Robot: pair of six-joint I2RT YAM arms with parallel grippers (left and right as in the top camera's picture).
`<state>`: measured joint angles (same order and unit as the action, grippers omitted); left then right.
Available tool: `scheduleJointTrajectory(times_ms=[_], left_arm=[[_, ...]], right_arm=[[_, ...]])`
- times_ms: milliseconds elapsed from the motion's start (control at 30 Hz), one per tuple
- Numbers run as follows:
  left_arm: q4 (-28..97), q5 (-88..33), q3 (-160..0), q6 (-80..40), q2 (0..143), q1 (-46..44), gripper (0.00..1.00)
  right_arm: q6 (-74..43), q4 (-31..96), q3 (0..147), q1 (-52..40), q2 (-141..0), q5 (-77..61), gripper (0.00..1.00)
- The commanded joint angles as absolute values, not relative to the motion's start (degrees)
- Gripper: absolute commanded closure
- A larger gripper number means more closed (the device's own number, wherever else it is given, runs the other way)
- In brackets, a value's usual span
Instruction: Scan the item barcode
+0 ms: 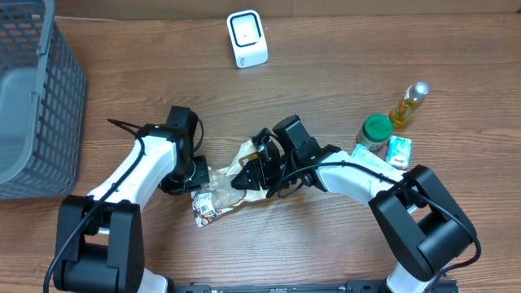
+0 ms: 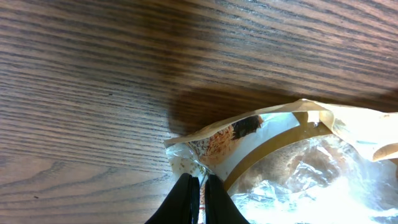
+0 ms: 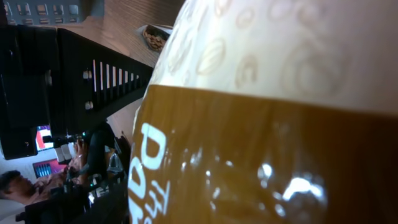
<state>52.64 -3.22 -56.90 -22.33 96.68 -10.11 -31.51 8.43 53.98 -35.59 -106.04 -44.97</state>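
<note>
**Overhead view.** A crumpled clear-and-tan snack bag point(image 1: 221, 195) is spread between the two arms over the wooden table point(image 1: 326, 73). It is well apart from the white barcode scanner point(image 1: 247, 38), on the robot's side of it. The left gripper point(image 1: 198, 176) meets the bag's end that lies off to the scanner's left. The right gripper point(image 1: 249, 174) sits over the opposite end, almost straight in front of the scanner. A grey mesh basket point(image 1: 49, 98) stands far to the scanner's left. To the scanner's right and nearer the robot, a green-lidded jar point(image 1: 376, 130), a bottle of yellow liquid point(image 1: 409, 104) and a small green-and-white carton point(image 1: 399, 150) stand close together.

**Left wrist view.** The two dark fingers are pressed together and clamped on the sealed corner of the bag.

**Right wrist view.** The bag's glossy brown-and-cream printed film fills most of the frame, close against the lens. Only one finger is seen, so it cannot be told whether this pincer is apart or clamped.
</note>
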Motion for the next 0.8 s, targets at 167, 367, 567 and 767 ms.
scheduleJointTrajectory(times_ms=[167, 367, 567, 767], left_arm=[[52.21, -4.12, -56.29, -22.33, 95.90, -10.15, 0.90], [52.18, -4.10, -56.29, -22.33, 95.90, -10.15, 0.89], [52.21, -4.10, -56.29, -22.31, 95.90, -10.15, 0.89], [52.14, -4.05, -56.29, -22.31, 95.90, -10.15, 0.89]], right_arm=[[-31.27, 7.51, 53.47, -36.38, -106.48, -45.08, 0.60], [-31.20, 7.57, 53.47, -36.38, -106.48, -45.08, 0.71], [-29.74, 7.57, 53.47, -36.36, -106.48, -45.01, 0.80], [-29.74, 8.03, 53.47, -36.36, -106.48, -42.39, 0.80]])
